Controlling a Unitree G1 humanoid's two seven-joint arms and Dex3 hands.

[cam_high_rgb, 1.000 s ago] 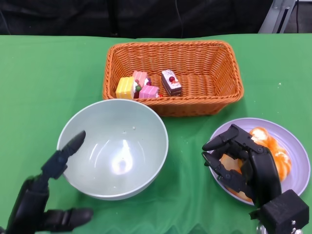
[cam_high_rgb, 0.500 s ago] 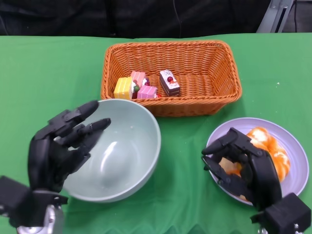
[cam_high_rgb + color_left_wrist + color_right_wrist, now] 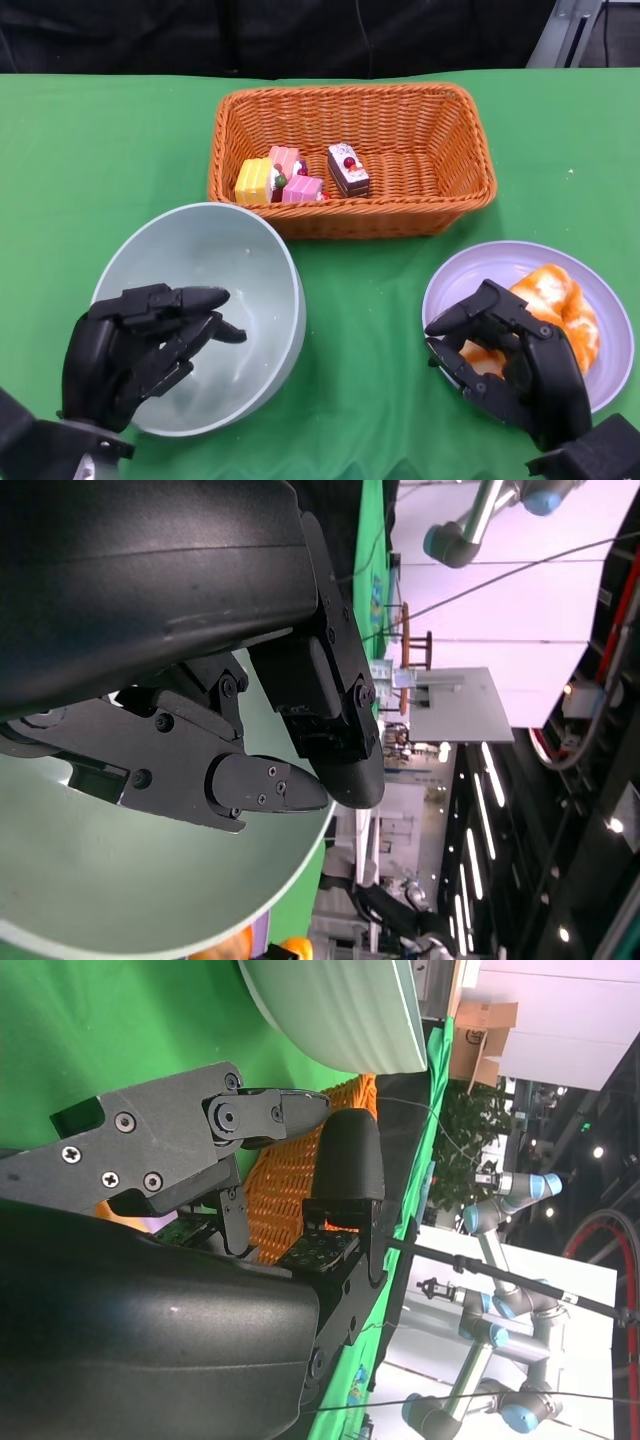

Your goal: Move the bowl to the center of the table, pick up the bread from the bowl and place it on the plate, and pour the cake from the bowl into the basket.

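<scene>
- Both hands sit nearest the camera. The left hand (image 3: 135, 350) has come in over the near-left rim of the bowl (image 3: 265, 280) since a second ago, when it was spread beside it. Its fingers now curl over the rim into the hollow; whether they clamp the wall I cannot tell.
- The right hand (image 3: 505, 360) stays over the near edge of the plate (image 3: 470, 275), fingers curled in loosely with nothing in them, just in front of the bread (image 3: 555, 305).
- The bowl has slid toward the left and nearer the robot than a second ago, and it shows no contents. It still lies against the basket's near-left corner.
- The bread lies on the plate, so that step looks done.
- Farthest off, the cakes (image 3: 290, 180) lie together in the basket's left part, so the pouring looks done too.
- My reading: the task's three parts seem finished, and the left hand is only setting the emptied bowl back down.
</scene>
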